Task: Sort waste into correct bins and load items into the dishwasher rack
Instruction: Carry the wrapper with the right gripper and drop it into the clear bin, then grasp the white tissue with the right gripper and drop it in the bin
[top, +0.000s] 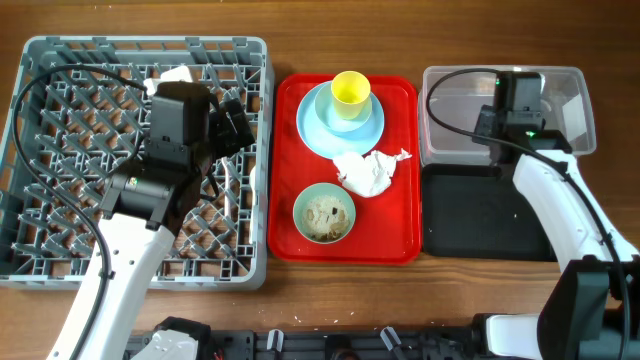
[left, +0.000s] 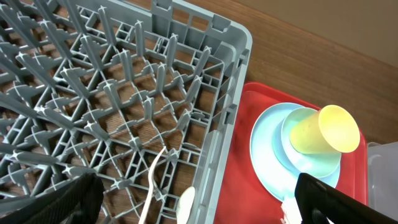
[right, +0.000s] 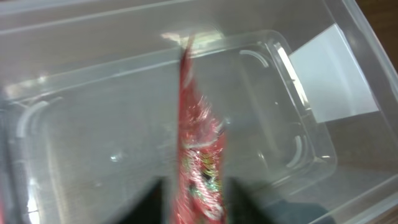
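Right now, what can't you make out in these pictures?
Right wrist view: the red wrapper is motion-blurred over the clear tub; whether the right gripper grips it is unclear.
Overhead: the right arm hides that gripper and wrapper.
Left wrist view: the fork and spoon in the rack are cut off by the bottom edge.

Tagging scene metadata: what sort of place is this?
Probably a lab bench staged like a cafeteria dish-return station, not a real kitchen: a grey dishwasher rack on a wooden table, a red tray with a dirty bowl, and a clear tub and black tray as waste bins.
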